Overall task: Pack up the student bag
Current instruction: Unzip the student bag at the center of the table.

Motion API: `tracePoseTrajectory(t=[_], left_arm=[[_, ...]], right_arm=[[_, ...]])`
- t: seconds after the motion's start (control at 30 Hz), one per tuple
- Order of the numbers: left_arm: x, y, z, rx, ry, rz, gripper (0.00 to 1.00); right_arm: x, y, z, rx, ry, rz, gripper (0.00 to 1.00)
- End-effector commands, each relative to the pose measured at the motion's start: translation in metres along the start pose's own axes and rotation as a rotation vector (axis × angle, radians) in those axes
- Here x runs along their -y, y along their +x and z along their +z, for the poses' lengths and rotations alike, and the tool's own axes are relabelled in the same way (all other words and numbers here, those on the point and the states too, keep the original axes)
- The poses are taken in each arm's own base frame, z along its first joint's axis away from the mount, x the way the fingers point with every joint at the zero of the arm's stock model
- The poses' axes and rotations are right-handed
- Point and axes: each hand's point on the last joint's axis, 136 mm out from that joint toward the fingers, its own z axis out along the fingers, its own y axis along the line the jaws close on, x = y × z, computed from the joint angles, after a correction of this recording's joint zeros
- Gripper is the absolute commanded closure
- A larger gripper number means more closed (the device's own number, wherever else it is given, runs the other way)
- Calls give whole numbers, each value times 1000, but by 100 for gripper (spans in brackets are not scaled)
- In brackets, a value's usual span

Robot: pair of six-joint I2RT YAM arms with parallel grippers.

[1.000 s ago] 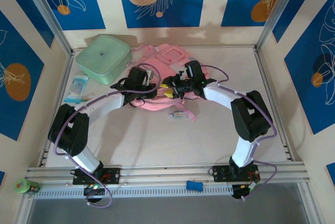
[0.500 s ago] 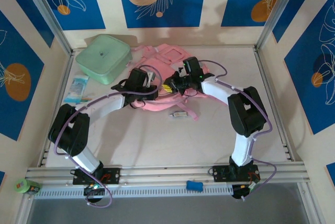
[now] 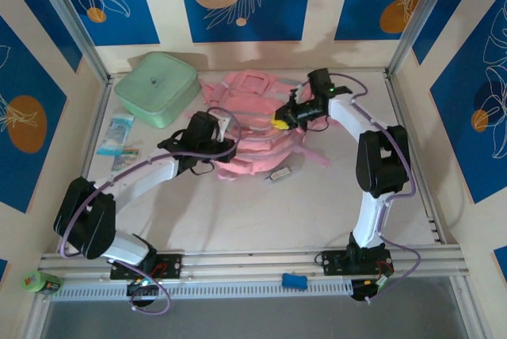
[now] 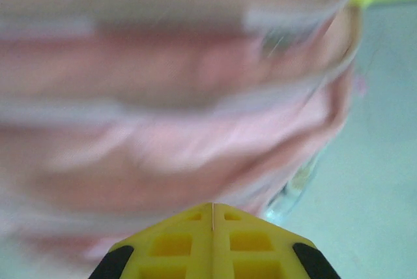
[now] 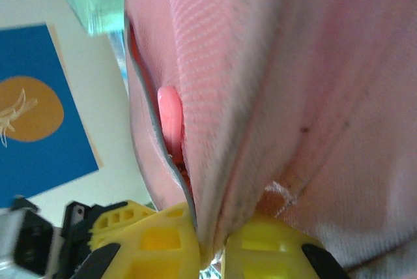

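Left claw (image 4: 212, 210) sits shut at the near-left edge of the pink bag (image 3: 249, 145), perhaps nipping blurred fabric, while farther back the right claw (image 5: 210, 243) pinches its far-right fold, stretching it across the surface (image 3: 317, 204).

- The overhead view was evenly bright and sharp, with only soft, faint shadows on the pale bench (image 3: 238, 212).
- The left wrist view was heavily motion-blurred, the student bag (image 4: 163, 129) smeared.
- The right wrist view was clearer, well lit.
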Motion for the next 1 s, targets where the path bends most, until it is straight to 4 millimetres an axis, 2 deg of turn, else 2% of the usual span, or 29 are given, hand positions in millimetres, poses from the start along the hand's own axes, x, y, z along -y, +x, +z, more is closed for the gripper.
tracePoseTrajectory(t=[0.0, 0.13, 0.2, 0.33, 0.4, 0.47, 0.67, 0.9, 0.97], left_arm=[[-48, 32, -2, -138, -131, -11, 100], [-63, 13, -4, -113, -166, -14, 100], [-51, 4, -1, -104, -102, -3, 100], [-14, -18, -1, -40, -30, 76, 100], [6, -27, 1, -16, -22, 160, 90], [20, -35, 9, -14, 4, 200, 86], [45, -64, 40, 11, 79, 254, 67], [45, -88, 64, 47, 63, 282, 49], [35, -96, 67, 58, 23, 257, 45]], right_arm=[[1, -47, -34, 127, 32, -130, 100], [-3, -56, -32, 118, 35, -139, 100], [-16, -46, -24, 88, 22, -180, 100], [-25, -32, -15, 65, -11, -185, 100], [-26, -31, -15, 65, -35, -171, 100], [-27, -31, -16, 65, -38, -167, 100], [-36, -27, -19, 65, -55, -163, 100], [-35, -27, -21, 62, -69, -60, 100], [-34, -25, -21, 60, -91, -4, 100]])
